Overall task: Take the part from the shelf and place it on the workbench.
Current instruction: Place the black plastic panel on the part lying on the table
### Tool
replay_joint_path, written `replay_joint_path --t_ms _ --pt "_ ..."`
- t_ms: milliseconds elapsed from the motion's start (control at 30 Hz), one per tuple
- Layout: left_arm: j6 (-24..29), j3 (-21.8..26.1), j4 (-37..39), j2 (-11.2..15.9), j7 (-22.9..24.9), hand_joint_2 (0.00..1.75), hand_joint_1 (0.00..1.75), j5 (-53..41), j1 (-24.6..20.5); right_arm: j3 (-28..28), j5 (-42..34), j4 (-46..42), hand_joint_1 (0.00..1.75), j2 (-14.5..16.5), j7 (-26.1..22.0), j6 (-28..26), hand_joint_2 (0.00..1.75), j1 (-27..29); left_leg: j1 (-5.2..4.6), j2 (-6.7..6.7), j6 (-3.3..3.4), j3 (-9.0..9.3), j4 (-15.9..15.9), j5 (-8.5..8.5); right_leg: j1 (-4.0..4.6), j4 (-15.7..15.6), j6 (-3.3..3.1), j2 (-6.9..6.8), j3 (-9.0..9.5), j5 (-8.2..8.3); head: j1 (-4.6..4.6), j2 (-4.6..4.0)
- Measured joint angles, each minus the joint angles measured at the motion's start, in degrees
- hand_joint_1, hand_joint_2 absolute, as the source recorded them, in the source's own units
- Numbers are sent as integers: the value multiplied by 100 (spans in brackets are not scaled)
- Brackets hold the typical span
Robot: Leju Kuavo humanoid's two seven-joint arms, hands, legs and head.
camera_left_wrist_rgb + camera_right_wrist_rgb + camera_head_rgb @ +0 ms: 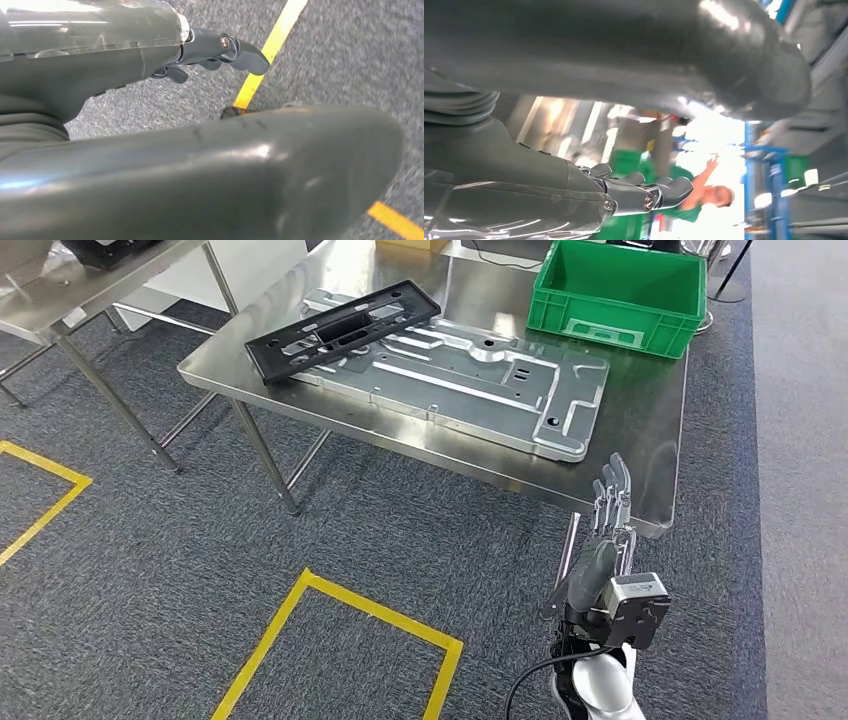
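A long black plastic part [345,328] lies flat on a large silver stamped plate [470,380] on the steel workbench [640,430]. My right hand [610,540] is raised in front of the bench's near right corner, with straight fingers and nothing in it. The right wrist view shows this hand [574,165] with its fingers [649,195] stretched out and empty. In the left wrist view my left hand [165,150] hangs over the carpet, its dark fingers [225,47] extended and holding nothing.
A green crate [620,295] stands at the bench's far right. Another steel table [60,290] is at the far left. Yellow tape [340,605] marks squares on the grey carpet. A person in green [694,200] appears behind my right hand.
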Motion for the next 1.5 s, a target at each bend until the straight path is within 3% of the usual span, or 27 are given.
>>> replay_joint_path --t_ms 67,100,133,167,200,267,333,400,433,467,533,600,633,667,733,800,867,933,1000,1067,1100,1133,1167,1233,1300,1433,1500 --pt "1 -1 0 0 -2 0 0 16 20 -165 -23 322 0 25 19 58 0 7 3 -49 -3 -326 728 -297 13 7 -20 80 -35 17 0 0" --pt "1 -2 0 0 -3 0 0 25 29 -266 -27 507 0 33 18 84 0 16 4 -53 2 -387 869 -296 17 14 -20 124 -46 23 0 0" --pt "1 -3 0 0 -2 0 0 34 36 -373 -31 701 0 40 17 106 0 21 7 -57 11 -331 763 -177 17 23 -17 170 -51 27 0 0" --pt "1 -4 0 0 -2 0 0 43 38 -482 -40 911 0 47 18 128 0 18 10 -77 25 -174 450 21 16 34 -10 214 -50 28 0 0" --pt "1 -6 0 1 1 0 0 50 38 -596 -60 1150 0 53 11 157 0 2 17 -143 43 22 37 217 14 46 0 255 -51 28 0 0" --pt "1 -11 0 2 13 0 0 55 37 -841 -130 1744 0 60 -46 227 0 -68 23 -318 84 306 -590 419 23 81 55 333 -88 34 2 0" --pt "1 -23 0 2 27 0 0 57 39 -1090 -193 2397 0 62 -105 285 0 -154 11 -380 132 349 -728 426 21 89 140 407 -142 66 5 0" --pt "2 -42 0 3 32 0 0 57 36 -1339 -209 3034 0 59 -119 296 0 -249 16 -301 213 348 -762 474 6 90 214 441 -168 78 7 0" --pt "3 -51 0 3 34 0 0 57 30 -1471 -208 3365 0 57 -119 285 0 -312 24 -258 257 352 -793 502 5 175 242 393 -212 13 10 0" --pt "4 -61 0 4 38 0 0 57 22 -1604 -199 3714 0 54 -107 261 0 -389 29 -212 295 352 -821 526 3 384 267 318 -313 -122 14 0" --pt "10 -86 0 4 58 0 0 57 19 -1851 -185 4398 0 48 -79 203 0 -531 17 -128 329 334 -832 543 -4 1095 305 162 -653 -497 20 0" --pt "22 -111 0 3 93 0 0 57 27 -2060 -177 5013 0 33 -44 135 0 -595 4 -51 335 319 -828 543 -10 1621 327 119 -895 -656 20 0" --pt "31 -123 0 3 114 0 0 57 26 -2155 -174 5289 0 22 -8 104 0 -609 1 -14 335 319 -825 540 -10 1573 326 106 -860 -572 20 0" --pt "42 -134 0 2 131 0 0 56 22 -2239 -169 5528 0 9 53 72 0 -628 -2 24 332 323 -822 536 -8 1307 315 84 -713 -404 20 0" --pt "61 -158 0 -1 157 0 0 53 8 -2406 -157 5941 0 -26 235 30 0 -685 -22 98 309 337 -814 517 25 489 263 -58 -274 -76 20 0" --pt "69 -185 0 -2 176 0 0 51 -1 -2548 -132 6266 0 -61 429 5 0 -727 -48 161 263 346 -805 494 72 49 200 -148 -59 20 17 0" --pt "72 -216 0 -2 186 0 0 50 -7 -2671 -103 6556 0 -98 616 0 0 -705 -59 220 205 363 -810 478 83 9 145 -85 -59 19 14 0" --pt "71 -243 0 -1 183 0 0 50 -15 -2765 -80 6793 0 -127 791 10 0 -652 -50 164 138 340 -708 379 51 -28 86 -22 -41 44 10 0" --pt "70 -263 0 1 181 0 0 51 -13 -2827 -68 6963 0 -140 900 31 0 -616 -33 20 88 122 -203 60 24 -51 34 34 -33 65 2 0" --pt "70 -280 0 2 181 0 0 52 3 -2870 -67 7093 0 -150 952 40 0 -579 -23 -44 68 -241 581 -297 24 -41 11 103 -47 66 -4 0" --pt "70 -286 0 2 181 0 0 52 11 -2886 -61 7149 0 -154 996 39 0 -557 -17 -48 62 -362 830 -355 25 -32 9 140 -52 65 -4 0" --pt "70 -290 0 2 181 0 0 52 16 -2898 -49 7201 0 -159 1070 38 0 -538 -10 -48 60 -382 864 -294 25 -21 10 174 -54 62 -4 0" --pt "71 -292 0 3 181 0 0 52 17 -2908 -34 7250 0 -162 1168 37 0 -521 0 -49 62 -292 666 -130 24 -7 15 207 -53 57 -4 0" --pt "73 -301 0 4 188 0 0 48 5 -2931 -11 7338 0 -163 1393 50 0 -474 12 -75 79 75 -113 252 29 35 47 258 -52 33 -4 0" --pt "75 -328 0 5 207 0 0 26 -8 -2967 -18 7416 0 -172 1568 92 0 -395 7 -115 126 307 -624 413 42 76 103 285 -69 11 2 0" --pt "75 -396 0 8 234 0 0 -21 -2 -3058 -107 7551 0 -184 1759 228 0 -207 -12 -115 277 333 -732 466 19 141 233 251 -100 -40 5 0" --pt "75 -422 0 11 236 0 0 -39 -4 -3103 -122 7599 0 -185 1823 249 0 -150 0 -101 344 329 -770 505 2 556 286 172 -283 -326 16 0"
